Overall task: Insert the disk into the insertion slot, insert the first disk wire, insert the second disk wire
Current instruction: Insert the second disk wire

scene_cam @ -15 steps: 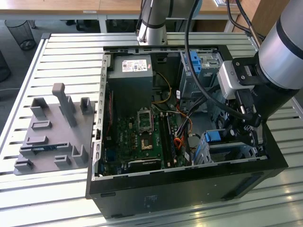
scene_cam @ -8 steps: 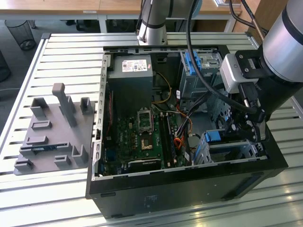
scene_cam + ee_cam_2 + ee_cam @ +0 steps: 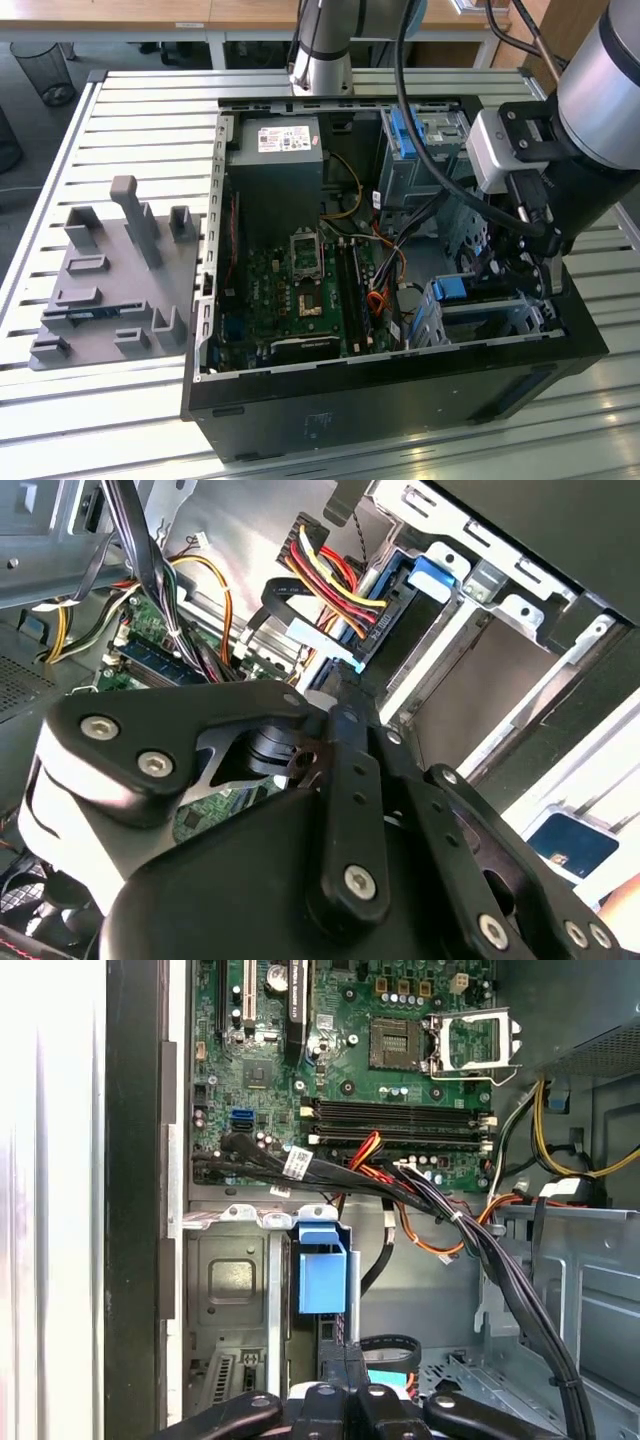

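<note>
Disk sits already inside the insertion slot, you see its blue caddy there. Your gripper hangs just above the wire connector, probably to press it; the claw is shut.

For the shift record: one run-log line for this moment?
end effector: at disk's end | disk: seated in insertion slot | wires: at disk's connector
</note>
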Robot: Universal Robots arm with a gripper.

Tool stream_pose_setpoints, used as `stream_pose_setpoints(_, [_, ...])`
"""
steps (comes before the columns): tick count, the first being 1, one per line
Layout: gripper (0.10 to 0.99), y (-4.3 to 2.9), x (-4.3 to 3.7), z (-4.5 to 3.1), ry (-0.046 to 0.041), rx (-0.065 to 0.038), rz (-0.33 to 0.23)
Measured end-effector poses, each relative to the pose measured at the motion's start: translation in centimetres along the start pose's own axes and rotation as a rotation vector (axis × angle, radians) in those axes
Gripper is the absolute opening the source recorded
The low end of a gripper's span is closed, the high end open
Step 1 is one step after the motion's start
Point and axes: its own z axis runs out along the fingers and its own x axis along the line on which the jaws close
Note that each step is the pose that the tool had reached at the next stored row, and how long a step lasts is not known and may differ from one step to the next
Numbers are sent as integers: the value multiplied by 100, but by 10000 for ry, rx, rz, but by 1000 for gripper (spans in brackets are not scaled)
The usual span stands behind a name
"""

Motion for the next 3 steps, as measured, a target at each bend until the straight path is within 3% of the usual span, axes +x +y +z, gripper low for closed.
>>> stream_pose_setpoints(3, [106, 0, -1, -1, -4, 0, 0])
